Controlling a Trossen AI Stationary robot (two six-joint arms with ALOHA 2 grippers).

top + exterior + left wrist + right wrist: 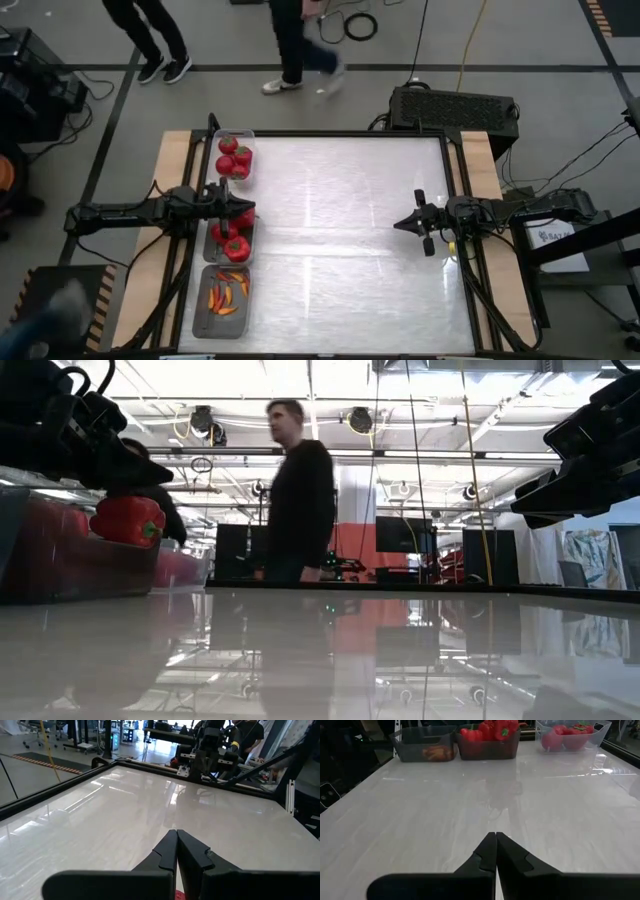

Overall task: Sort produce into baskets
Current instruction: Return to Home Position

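Note:
Three clear baskets stand in a row along the table's left edge. The far one [234, 157] [572, 735] holds red tomatoes, the middle one [231, 238] [487, 742] red bell peppers, and the near one [222, 298] [422, 745] small orange and red chili peppers. One bell pepper [128, 520] shows above the middle basket's rim. My left gripper [246, 200] [176, 832] hovers shut over the far end of the middle basket, pointing toward the table's right. My right gripper [398, 224] [496, 835] hovers shut near the table's right edge, pointing toward the baskets. Neither holds anything.
The white tabletop [340, 240] stretches bare between the two grippers. A person [298, 490] stands beyond the far edge, and other legs [160, 45] show on the floor there. A dark box [455, 108] sits behind the far right corner.

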